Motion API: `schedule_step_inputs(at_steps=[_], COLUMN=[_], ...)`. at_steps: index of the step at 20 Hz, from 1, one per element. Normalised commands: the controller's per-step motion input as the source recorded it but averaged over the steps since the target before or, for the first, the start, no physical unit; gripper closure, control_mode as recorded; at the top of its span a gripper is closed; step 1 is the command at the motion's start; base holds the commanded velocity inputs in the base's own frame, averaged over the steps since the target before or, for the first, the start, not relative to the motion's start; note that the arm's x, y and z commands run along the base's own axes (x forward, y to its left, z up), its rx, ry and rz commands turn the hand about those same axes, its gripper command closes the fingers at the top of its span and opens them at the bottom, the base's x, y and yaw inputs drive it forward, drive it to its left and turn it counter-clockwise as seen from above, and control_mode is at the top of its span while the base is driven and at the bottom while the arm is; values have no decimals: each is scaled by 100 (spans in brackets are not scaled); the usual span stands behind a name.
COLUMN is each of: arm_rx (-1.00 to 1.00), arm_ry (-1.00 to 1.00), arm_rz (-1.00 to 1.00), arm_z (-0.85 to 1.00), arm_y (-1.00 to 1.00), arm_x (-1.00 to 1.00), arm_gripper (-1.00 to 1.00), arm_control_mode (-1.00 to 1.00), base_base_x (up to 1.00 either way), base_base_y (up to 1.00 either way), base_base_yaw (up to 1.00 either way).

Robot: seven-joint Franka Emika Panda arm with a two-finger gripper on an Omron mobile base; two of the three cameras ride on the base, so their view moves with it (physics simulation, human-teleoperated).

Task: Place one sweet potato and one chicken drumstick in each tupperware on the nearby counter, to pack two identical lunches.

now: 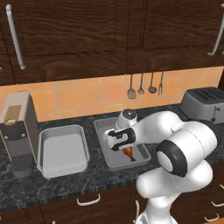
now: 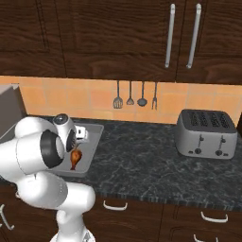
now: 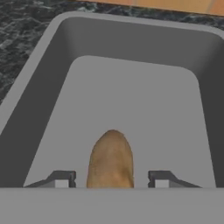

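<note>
Going left to right along the counter [image 1: 65, 183]: a coffee machine [image 1: 17, 131] is standing at nine o'clock, just beside one tupperware [image 1: 61, 151]. At centre, the second tupperware [image 1: 144, 154] is holding a chicken drumstick [image 2: 75, 158] and a sweet potato [image 3: 111, 162]. The gripper [image 3: 111, 180] is hanging inside it, its fingers [image 3: 161, 179] standing apart on either side of the sweet potato without touching. A toaster [image 1: 203, 104] is sitting at three o'clock.
</note>
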Motion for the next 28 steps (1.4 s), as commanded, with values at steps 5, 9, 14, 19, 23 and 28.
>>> schedule_step_inputs(at_steps=[5, 9, 14, 19, 23, 28], arm_rx=[0, 1, 0, 0, -1, 0], arm_ry=[0, 0, 7, 31, 8, 0], arm_rz=[0, -4, -3, -5, -2, 0], arm_z=[44, 58, 77, 69, 35, 10], arm_y=[-3, -27, -25, -25, -1, -14], arm_x=[-43, -100, -98, -85, -39, -33], arm_gripper=[-100, -100, -100, -100, -100, -100], arm_control_mode=[-100, -100, -100, -100, -100, -100], base_base_x=[0, 0, 0, 0, 0, 0], base_base_y=[0, 0, 0, 0, 0, 0], base_base_yaw=[0, 0, 0, 0, 0, 0])
